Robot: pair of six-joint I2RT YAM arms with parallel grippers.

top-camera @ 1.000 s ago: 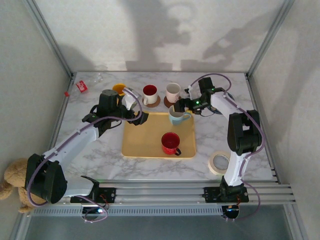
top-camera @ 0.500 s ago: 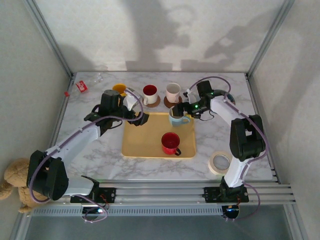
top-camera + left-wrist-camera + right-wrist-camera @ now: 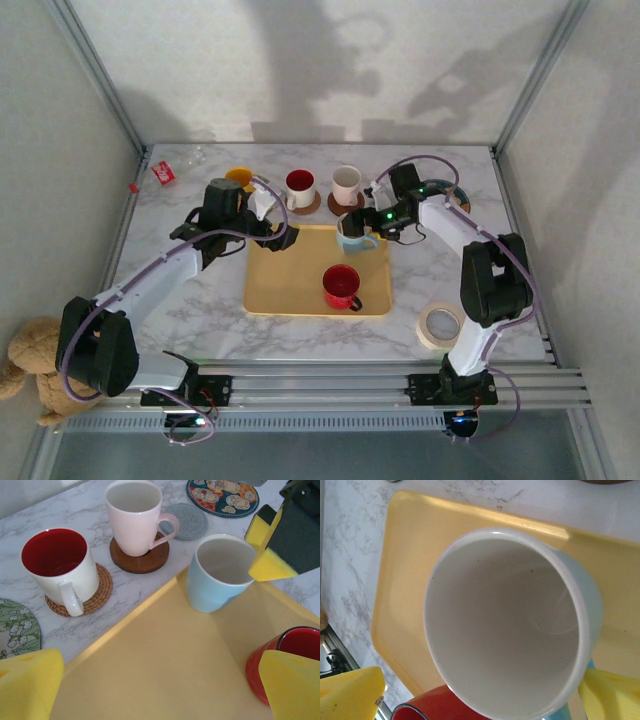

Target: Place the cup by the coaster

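A light blue cup (image 3: 353, 233) stands in the far right corner of the yellow tray (image 3: 295, 285). In the right wrist view the cup (image 3: 505, 630) sits between the yellow pads (image 3: 350, 695) of my right gripper (image 3: 482, 697), which is open around it. The left wrist view shows one right finger (image 3: 280, 540) beside the cup's rim (image 3: 220, 575). A bare grey coaster (image 3: 187, 521) and a colourful coaster (image 3: 222, 495) lie on the marble behind it. My left gripper (image 3: 280, 238) hovers open over the tray's far left corner, holding nothing.
A red cup (image 3: 341, 286) stands on the tray near the blue one. A white cup with red inside (image 3: 299, 186) and a pink cup (image 3: 346, 183) sit on their own coasters. A yellow cup (image 3: 238, 178), a tape roll (image 3: 437, 325) and a red packet (image 3: 163, 173) lie around.
My right gripper has shifted slightly toward me over the blue cup. The cup has turned a little, and the left arm have stayed put.
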